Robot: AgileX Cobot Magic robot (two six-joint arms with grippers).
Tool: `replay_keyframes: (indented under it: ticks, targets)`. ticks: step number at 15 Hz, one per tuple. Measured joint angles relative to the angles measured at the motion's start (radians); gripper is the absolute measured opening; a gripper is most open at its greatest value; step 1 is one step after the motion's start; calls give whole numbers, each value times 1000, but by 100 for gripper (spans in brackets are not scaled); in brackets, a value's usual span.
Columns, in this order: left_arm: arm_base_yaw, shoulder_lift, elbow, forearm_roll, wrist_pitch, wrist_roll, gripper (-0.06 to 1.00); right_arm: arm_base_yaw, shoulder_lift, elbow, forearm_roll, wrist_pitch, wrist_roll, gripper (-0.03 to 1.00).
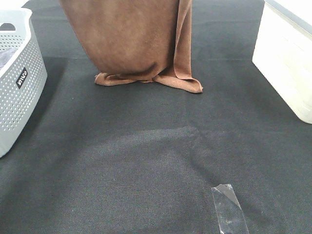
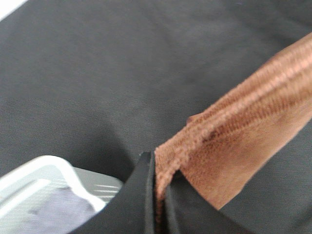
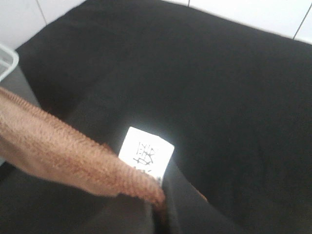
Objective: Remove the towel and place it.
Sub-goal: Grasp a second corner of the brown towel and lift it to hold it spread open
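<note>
- Black cloth covers your worktop edge to edge. White tiled wall shows past its far side in the right wrist view.
- Your towel hangs at 12 o'clock in the high view. Its top runs out of frame, and its lower end is bunched and touching the cloth.
- Your left hand is closed tight on a stitched hem corner of the towel.
- Your right hand is clamped on another corner, just beside a white care label.
- Held by two corners, the sheet hangs spread between your hands. My reading is that this lets you lay it flat rather than drop it in a heap.
- The bottom fold resting on the worktop may drag and tuck under itself as you lower, so watch for that.
- A grey perforated basket stands at 9 o'clock, well apart from the towel, with pale purple fabric inside.
- A cream bin sits at 2 o'clock, also apart from the towel.
- A clear tape strip lies flat at 5 o'clock.
- Between basket and bin, only that tape lies on the cloth towards 6 o'clock, so neither container should crowd a placement there.
</note>
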State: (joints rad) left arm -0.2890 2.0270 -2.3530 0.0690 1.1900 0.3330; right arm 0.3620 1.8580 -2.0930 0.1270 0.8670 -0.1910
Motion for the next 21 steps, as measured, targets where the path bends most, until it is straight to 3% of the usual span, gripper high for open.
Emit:
replay_keyframes:
  ticks: [3, 8, 11, 15, 21]
  targets:
    - [0, -31, 32, -89, 20, -82, 0, -3, -8, 0, -27, 156, 0, 0]
    - [0, -269, 401, -134, 18, -160, 0, -3, -9, 0, 35, 339, -7, 0]
    - [0, -439, 630, -147, 5, -187, 0, 0, -73, 69, 114, 346, -8, 0]
    - [-7, -612, 865, -191, -14, -225, 0, 3, -234, 315, 157, 354, -9, 0]
    - [-10, -803, 1155, -364, -35, -232, 0, 12, -463, 684, 134, 339, -27, 0]
